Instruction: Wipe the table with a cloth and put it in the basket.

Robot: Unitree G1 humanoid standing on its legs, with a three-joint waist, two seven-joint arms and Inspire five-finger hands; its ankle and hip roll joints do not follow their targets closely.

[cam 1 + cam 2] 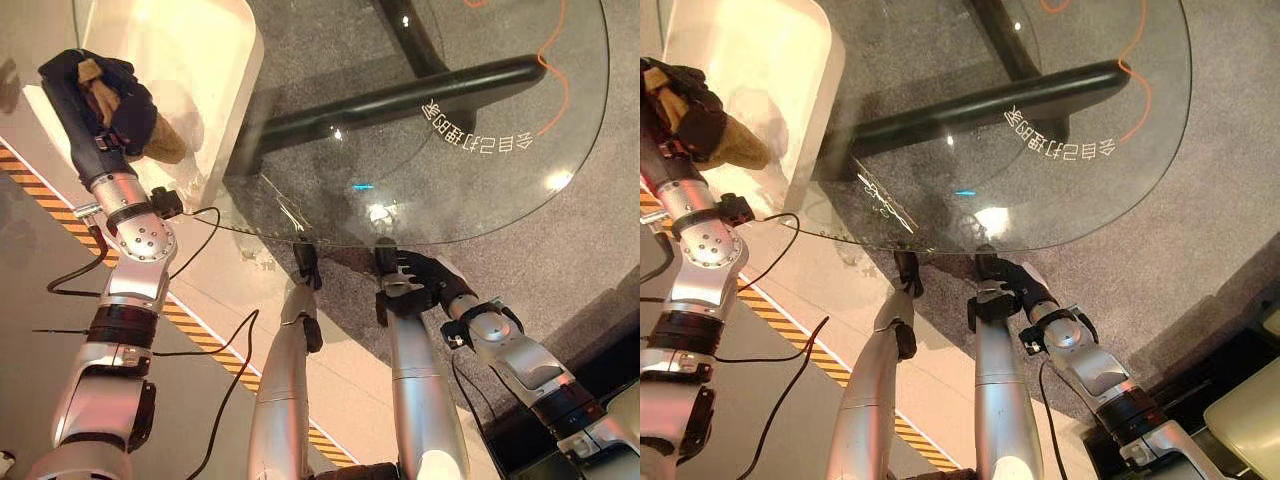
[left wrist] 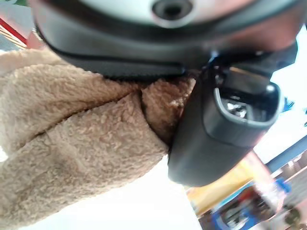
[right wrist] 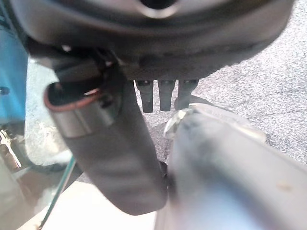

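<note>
The cloth (image 1: pixel 150 135), a tan, fleecy rag, is hanging bunched in the curled fingers of the left hand (image 1: pixel 100 95), its loose end drooping over the basket (image 1: pixel 215 60). The basket, a pale cream tub with rounded corners, is sitting on the left part of the round glass table (image 1: pixel 480 190), its near corner jutting out over the glass rim.

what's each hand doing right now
Left hand: shut on the tan cloth, over the white basket.
Right hand: fingers straight, open, holding nothing.
</note>
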